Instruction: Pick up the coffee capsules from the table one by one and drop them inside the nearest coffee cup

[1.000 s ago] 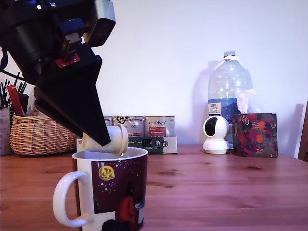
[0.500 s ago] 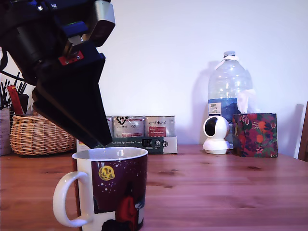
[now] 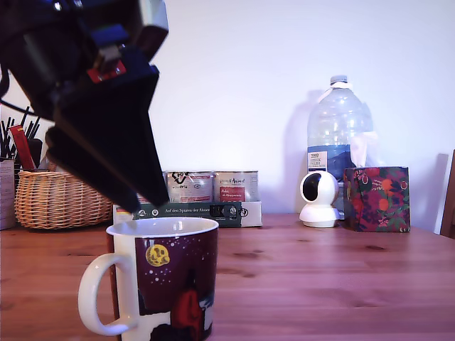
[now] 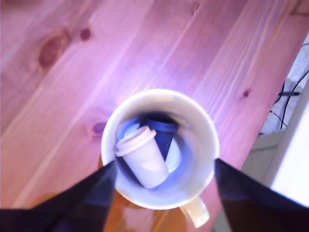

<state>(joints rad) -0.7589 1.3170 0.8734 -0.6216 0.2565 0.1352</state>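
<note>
black fingers spread apart, empty, above the big white ceramic mug; small cream-white plastic capsule inside looks light, slippery; best pinched under its flange.

**Tabletop contents**

Wooden table, grain and dark knots visible. Near edge: coffee cup. Far edge: wicker basket, flat box, white camera, water bottle, patterned box.

One coffee cup stands on the table, with two coffee capsules inside it (seen only in the wrist view). Behind: three tins, one water bottle, one white camera, one basket.
</note>
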